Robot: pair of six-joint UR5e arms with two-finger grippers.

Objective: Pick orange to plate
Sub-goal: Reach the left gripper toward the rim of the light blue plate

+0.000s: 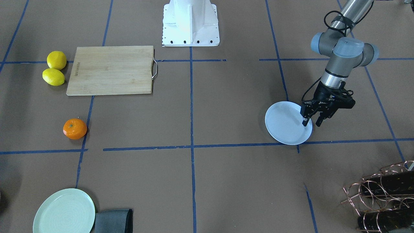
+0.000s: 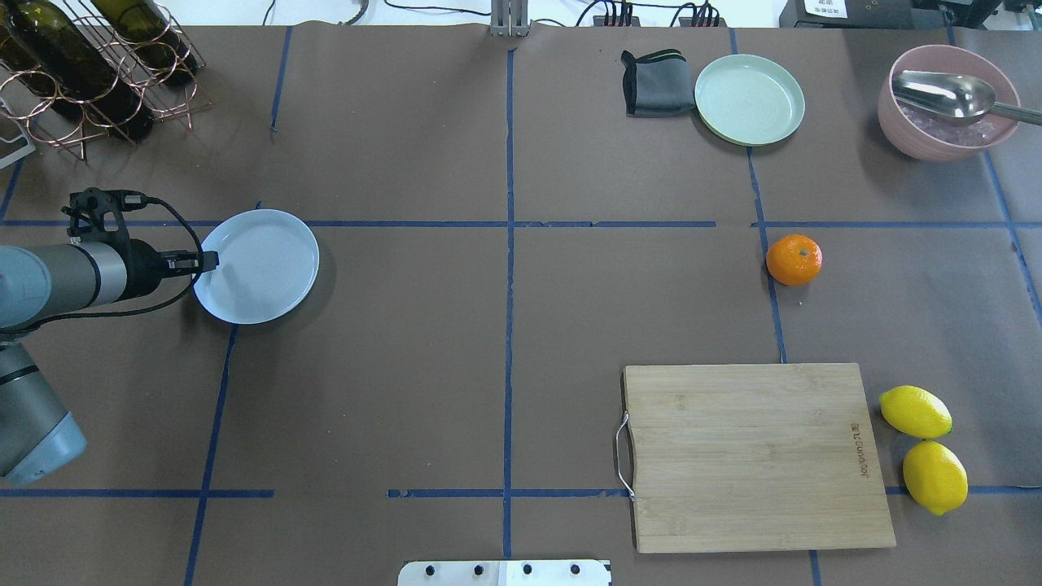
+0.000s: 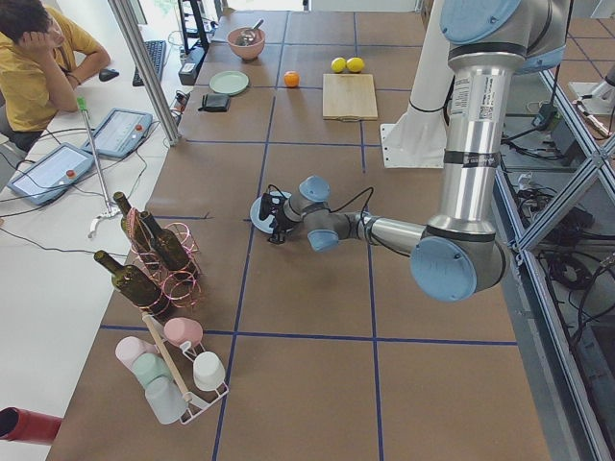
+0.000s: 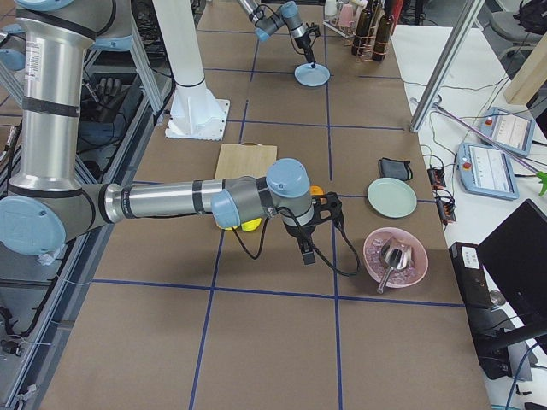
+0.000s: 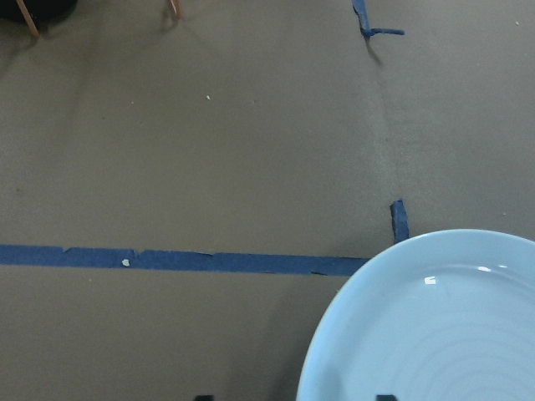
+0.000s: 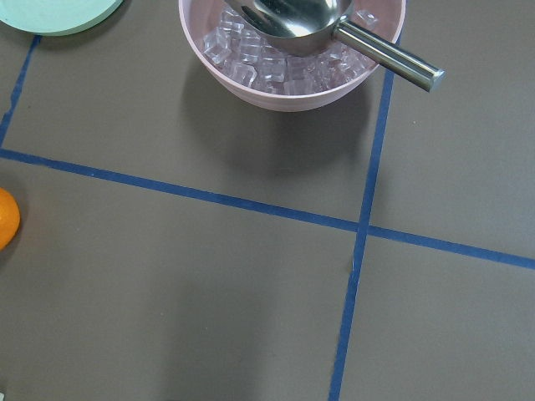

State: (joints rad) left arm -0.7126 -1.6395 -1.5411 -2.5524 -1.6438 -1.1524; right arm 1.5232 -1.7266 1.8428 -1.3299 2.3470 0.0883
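The orange [image 2: 794,260] sits alone on the table's right half, beside a blue tape line; it also shows as the orange [image 1: 75,128] and at the left edge of the right wrist view [image 6: 4,219]. The pale bluish-white plate [image 2: 260,264] lies far off on the left half. My left gripper [image 1: 311,123] is open, with its two fingers either side of the plate's near rim [image 5: 334,334]. My right gripper [image 4: 305,254] hangs over bare table between the orange and the pink bowl; it shows only in the exterior right view, and it is open.
A wooden cutting board [image 2: 753,456] lies near the robot on the right, with two lemons [image 2: 924,443] beside it. A pale green plate [image 2: 749,99], a grey cloth [image 2: 655,81] and a pink bowl of ice with a spoon [image 2: 948,102] stand at the far right. A wine rack [image 2: 81,65] occupies the far left.
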